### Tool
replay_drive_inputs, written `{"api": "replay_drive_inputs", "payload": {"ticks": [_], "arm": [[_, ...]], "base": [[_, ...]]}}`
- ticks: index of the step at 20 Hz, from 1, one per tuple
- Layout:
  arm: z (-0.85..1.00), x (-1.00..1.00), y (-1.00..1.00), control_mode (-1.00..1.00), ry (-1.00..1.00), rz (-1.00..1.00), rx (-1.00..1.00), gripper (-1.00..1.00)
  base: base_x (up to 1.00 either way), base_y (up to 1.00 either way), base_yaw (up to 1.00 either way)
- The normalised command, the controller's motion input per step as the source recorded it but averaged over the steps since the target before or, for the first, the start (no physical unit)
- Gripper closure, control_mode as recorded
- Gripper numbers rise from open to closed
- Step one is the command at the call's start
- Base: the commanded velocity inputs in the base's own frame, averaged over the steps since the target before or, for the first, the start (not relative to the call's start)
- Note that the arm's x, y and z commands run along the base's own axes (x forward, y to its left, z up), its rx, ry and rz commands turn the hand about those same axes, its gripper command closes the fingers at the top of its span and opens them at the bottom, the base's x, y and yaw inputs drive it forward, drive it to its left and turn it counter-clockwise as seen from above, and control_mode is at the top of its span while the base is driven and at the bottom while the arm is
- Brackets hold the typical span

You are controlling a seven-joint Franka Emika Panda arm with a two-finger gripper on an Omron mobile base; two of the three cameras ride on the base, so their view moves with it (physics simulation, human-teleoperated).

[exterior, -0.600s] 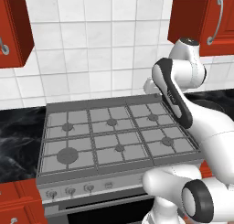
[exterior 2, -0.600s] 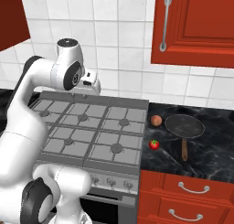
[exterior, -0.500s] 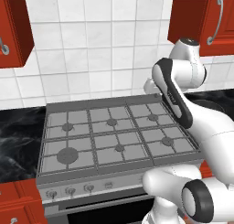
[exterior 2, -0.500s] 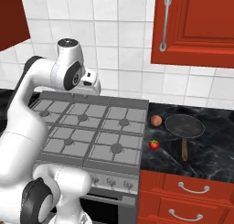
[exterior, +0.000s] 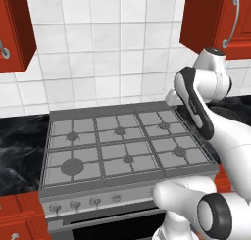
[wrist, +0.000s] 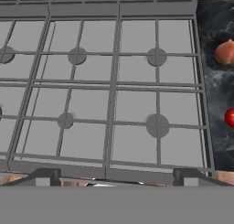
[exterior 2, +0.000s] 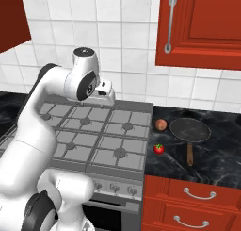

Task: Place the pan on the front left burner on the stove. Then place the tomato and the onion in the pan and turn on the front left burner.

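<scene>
- The stove (exterior: 122,141) sits between stretches of black marble tabletop (exterior: 19,151), its grey grates bare.
- The front left burner (exterior: 72,166), the widest disc, lies at the near left.
- Small round knobs (exterior: 75,204) line the front panel.
- The white arm (exterior: 201,107) rises at the right, above the stove's far right corner.
- Red cabinets (exterior: 14,33) hang on either side of the white tiled wall.

Bright, even, rendered light; faint shadows, no glare, slightly soft hand view.
</scene>
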Motion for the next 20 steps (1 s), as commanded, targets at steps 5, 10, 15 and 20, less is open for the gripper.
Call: {"api": "replay_drive_inputs", "payload": {"ticks": [5,10,15,20], "arm": [[-0.25,-0.01,-0.46,-1.00,0.00,0.00,-0.03,-1.00],[-0.31,0.00,-0.45,-1.00,0.01,0.00,-0.03,-1.00],[-0.32,0.00,-0.48,-1.00,0.00,0.00,-0.01,-1.00],[-0.27,0.00,-0.48,-1.00,0.00,-0.01,0.00,-1.00]], "base": [[0.00,0.00,0.00],[0.00,0.00,0.00],[0.00,0.00,0.00],[0.00,0.00,0.00]]}}
